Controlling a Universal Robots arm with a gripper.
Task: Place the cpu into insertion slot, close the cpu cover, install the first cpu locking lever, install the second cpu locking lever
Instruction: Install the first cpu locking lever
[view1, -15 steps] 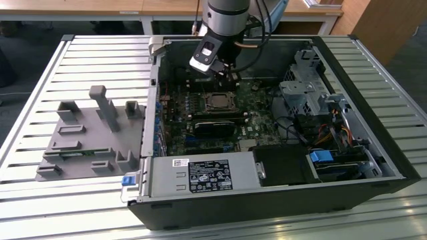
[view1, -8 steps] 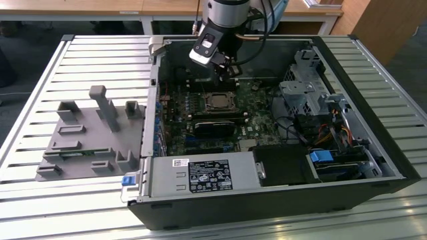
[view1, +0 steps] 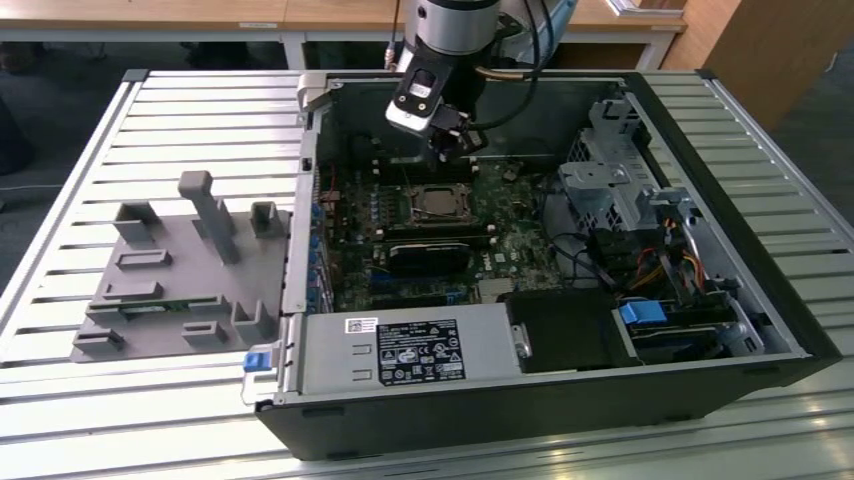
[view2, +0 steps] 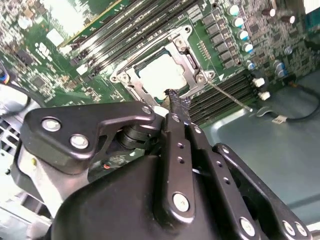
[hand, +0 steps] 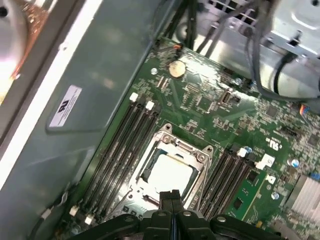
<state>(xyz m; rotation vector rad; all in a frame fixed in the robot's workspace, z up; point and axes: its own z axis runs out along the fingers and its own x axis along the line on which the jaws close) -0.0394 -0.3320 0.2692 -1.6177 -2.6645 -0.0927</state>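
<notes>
The cpu lies flat in the insertion slot on the green circuit board. Its pale metal top shows through the window of the cpu cover. The cover appears to be folded down over the chip, framing it on all sides, so seating the chip and closing the cover look done.

The tool hangs just above the edge of the socket. Its two fingers are pressed together with nothing between them, a pose that suits pushing or hooking rather than carrying.

In the second wrist view a thin metal locking lever angles away from the cover's corner across the long black memory slots. It looks unlatched, which would explain why the tool's tip sits close to that side.

The open computer case rests on the slatted worktop. A grey parts holder stands beside it on the exterior view's left.
</notes>
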